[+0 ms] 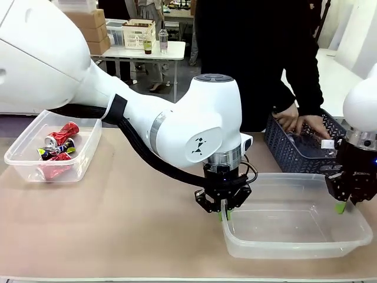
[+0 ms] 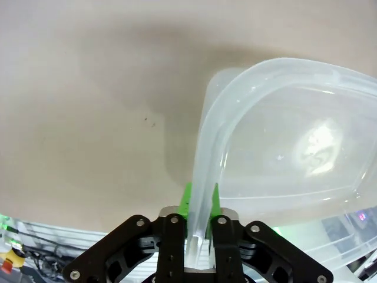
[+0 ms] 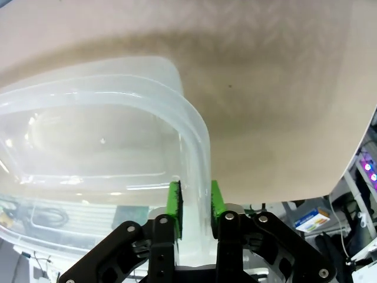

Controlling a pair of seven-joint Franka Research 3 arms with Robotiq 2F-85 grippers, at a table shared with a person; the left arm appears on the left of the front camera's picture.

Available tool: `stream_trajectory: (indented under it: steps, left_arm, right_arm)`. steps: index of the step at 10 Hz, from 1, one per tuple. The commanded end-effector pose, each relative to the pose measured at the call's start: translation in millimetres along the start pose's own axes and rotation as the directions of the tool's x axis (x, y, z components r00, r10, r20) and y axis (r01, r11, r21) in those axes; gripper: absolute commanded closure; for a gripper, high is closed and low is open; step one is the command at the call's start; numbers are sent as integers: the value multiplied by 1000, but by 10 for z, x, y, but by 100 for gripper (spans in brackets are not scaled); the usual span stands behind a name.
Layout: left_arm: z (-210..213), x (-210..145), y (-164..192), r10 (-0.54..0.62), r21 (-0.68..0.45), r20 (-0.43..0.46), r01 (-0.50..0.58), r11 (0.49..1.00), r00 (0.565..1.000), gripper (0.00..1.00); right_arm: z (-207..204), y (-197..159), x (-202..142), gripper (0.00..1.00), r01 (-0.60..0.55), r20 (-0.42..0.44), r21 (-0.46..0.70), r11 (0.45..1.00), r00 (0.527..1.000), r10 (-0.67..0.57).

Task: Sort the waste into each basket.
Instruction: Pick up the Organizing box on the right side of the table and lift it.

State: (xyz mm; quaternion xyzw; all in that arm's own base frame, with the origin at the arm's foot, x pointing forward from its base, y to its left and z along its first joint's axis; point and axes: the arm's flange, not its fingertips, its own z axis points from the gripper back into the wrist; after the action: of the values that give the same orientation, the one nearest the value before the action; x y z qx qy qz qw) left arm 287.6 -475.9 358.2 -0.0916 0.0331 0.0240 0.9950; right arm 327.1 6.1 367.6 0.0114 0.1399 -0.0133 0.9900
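Front view: left jaws, right jaws closing on rim of clear tub (image 1: pixel 283 250); person's hands (image 1: pixel 300 125) half-hidden inside lattice basket (image 1: pixel 281 147).

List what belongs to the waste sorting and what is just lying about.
Job: empty clear tub, being gripped at its rim by left gripper and right gripper; other clear tub holding crushed cans; dark lattice basket, person's hands at it.
Lying about: cardboard boxes, white crate on the far table.

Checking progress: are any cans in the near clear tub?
No, the near clear rectangular plastic tub is empty; crushed red cans lie in the left tub.
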Motion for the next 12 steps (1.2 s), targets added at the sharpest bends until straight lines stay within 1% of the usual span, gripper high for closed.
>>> stream_trajectory:
  steps: [1,3,5,6,8,9,10,11,12]
  left_arm:
    - [1,-2,9,-12,-5,29,12,1000,1000,100]
    - [14,-5,24,-12,-6,29,12,1000,1000,100]
    - [92,-1,71,-28,0,25,28,1000,999,100]
    - [213,-3,141,-49,-3,21,49,999,999,100]
    - [666,-18,418,-88,-16,32,88,996,996,100]
    - [950,-16,633,-81,-25,39,82,996,996,100]
    - [1238,10,880,-31,5,68,30,1000,997,100]
    - [1432,80,1080,-18,8,54,18,1000,998,100]
    - [1566,152,1283,7,13,44,-7,1000,999,100]
  right_arm:
    - [-276,19,-268,100,24,-12,-5,1000,1000,-24]
    - [-267,29,-270,100,27,-23,-4,1000,999,-27]
    - [-209,15,-273,100,54,-68,8,999,996,-53]
    - [-92,17,-287,100,76,-92,14,997,993,-74]
    - [364,116,-352,100,110,-102,6,994,989,-108]
    - [650,220,-362,100,109,-101,30,994,989,-105]
    - [950,411,-326,100,124,-122,55,991,986,-116]
    - [1205,600,-305,100,101,-102,112,989,991,-90]
    - [1409,803,-253,100,66,-96,139,988,994,-53]
